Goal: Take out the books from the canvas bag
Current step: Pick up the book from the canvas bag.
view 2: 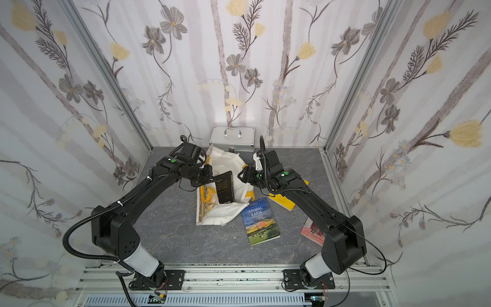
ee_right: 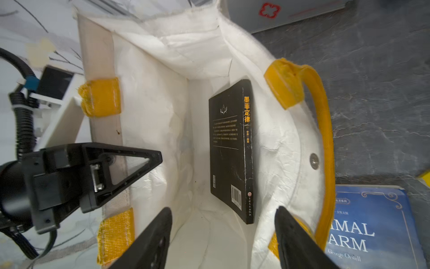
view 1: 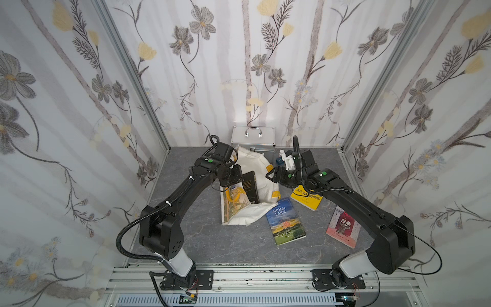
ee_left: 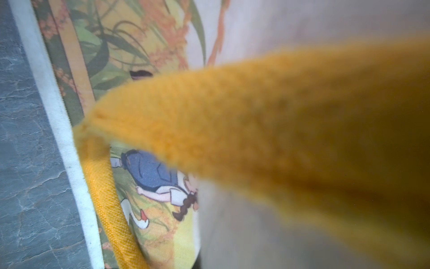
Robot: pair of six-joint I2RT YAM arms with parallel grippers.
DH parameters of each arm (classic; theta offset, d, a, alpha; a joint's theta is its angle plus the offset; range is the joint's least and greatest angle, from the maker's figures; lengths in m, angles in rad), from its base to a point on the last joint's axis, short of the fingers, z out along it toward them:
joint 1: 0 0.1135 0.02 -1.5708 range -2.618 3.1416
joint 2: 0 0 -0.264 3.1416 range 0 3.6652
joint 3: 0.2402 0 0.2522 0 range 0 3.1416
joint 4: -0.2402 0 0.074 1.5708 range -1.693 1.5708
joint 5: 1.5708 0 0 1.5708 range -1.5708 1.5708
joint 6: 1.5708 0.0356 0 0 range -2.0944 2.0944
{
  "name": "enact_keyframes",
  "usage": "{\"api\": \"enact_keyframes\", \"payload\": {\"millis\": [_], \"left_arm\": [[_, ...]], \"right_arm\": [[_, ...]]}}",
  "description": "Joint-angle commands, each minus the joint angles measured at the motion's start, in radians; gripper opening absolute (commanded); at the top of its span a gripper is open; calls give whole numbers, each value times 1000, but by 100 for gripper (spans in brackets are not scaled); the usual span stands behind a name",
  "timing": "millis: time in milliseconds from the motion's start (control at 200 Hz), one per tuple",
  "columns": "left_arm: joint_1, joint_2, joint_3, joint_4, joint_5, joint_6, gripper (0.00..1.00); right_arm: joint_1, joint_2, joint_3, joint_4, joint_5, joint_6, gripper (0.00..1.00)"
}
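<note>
The left tool [ee_right: 158, 159] is pressed together on the left rim of the canvas bag [view 1: 256, 162], at mid-desk [view 1: 199, 239]. The right tool [ee_right: 223, 210] hovers spread at the right of the mouth. The black book [ee_right: 229, 151], the only one inside, stands by the bag wall nearer the right arm, just left of that tool. Its long axis runs parallel to the bag's rims. Spine text: "墨菲定律"; the back cover carries a barcode. Lying outside, right of the bag: "ANIMAL FARM" [view 1: 285, 224] by George Orwell, yellow book [view 1: 305, 201], pinkish-red book [view 1: 342, 226].

Floral wallpaper walls [view 1: 265, 66] around grey marbled tabletop [view 1: 212, 239].
</note>
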Motion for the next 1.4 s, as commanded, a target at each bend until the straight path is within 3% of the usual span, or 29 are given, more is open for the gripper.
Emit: {"api": "enact_keyframes", "payload": {"millis": [0, 145, 470, 889, 974, 1094, 1164, 1394], "left_arm": [[-8, -31, -6, 106, 17, 27, 0], [-13, -43, -13, 142, 53, 25, 0], [-18, -32, 54, 167, 91, 20, 0], [-24, 21, 75, 197, 110, -3, 0], [-25, 38, 89, 202, 119, -5, 0], [-26, 52, 100, 197, 118, 0, 0], [-26, 56, 102, 186, 114, 7, 0], [-25, 52, 95, 144, 78, 39, 0]], "right_arm": [[12, 75, 60, -37, -45, -59, 71], [15, 191, 143, -112, 6, -35, 76], [24, 385, 267, -81, -73, 7, 77], [84, 430, 221, 225, -286, 74, 75], [91, 430, 184, 304, -306, 104, 65], [82, 408, 168, 304, -262, 84, 29], [72, 370, 147, 323, -239, 77, 16], [44, 210, 41, 427, -198, 72, 5]]}}
